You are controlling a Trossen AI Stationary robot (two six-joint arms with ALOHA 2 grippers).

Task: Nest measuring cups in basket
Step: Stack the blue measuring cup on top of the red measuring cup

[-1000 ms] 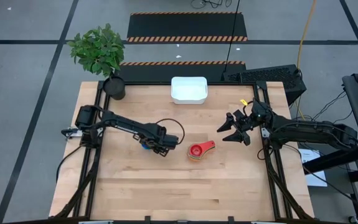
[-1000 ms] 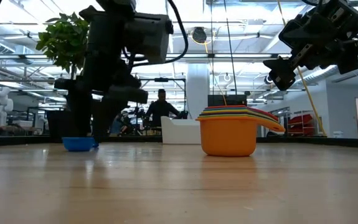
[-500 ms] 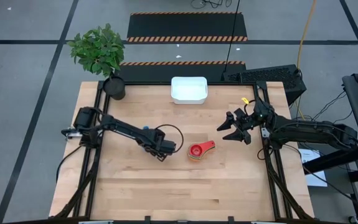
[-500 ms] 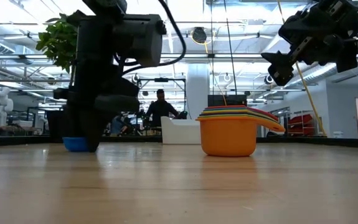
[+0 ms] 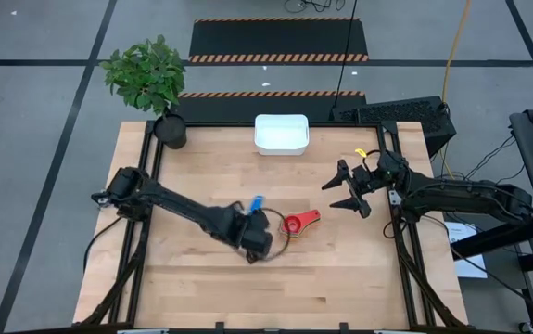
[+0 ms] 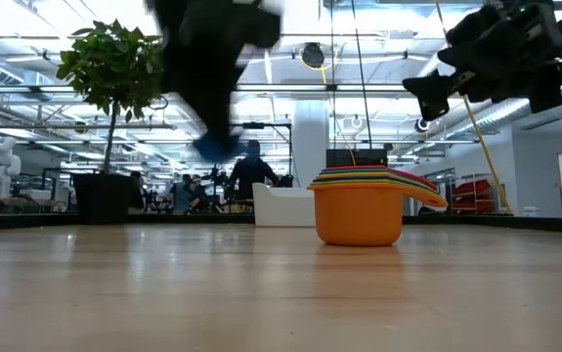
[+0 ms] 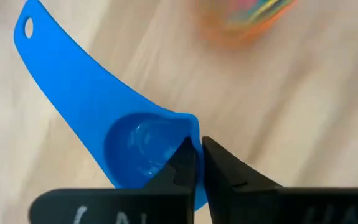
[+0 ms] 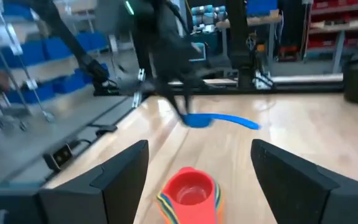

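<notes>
The left gripper [image 5: 252,237] is clamped on the blue cup's [image 7: 113,134] rim, held aloft; the stacked cups [image 5: 291,225] sit just beyond it, toward the idle, spread-fingered right gripper [image 5: 344,190].

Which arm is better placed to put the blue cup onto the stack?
The left: its end effector already grips the blue measuring cup beside the stack. The right end effector hangs open, apart.
</notes>
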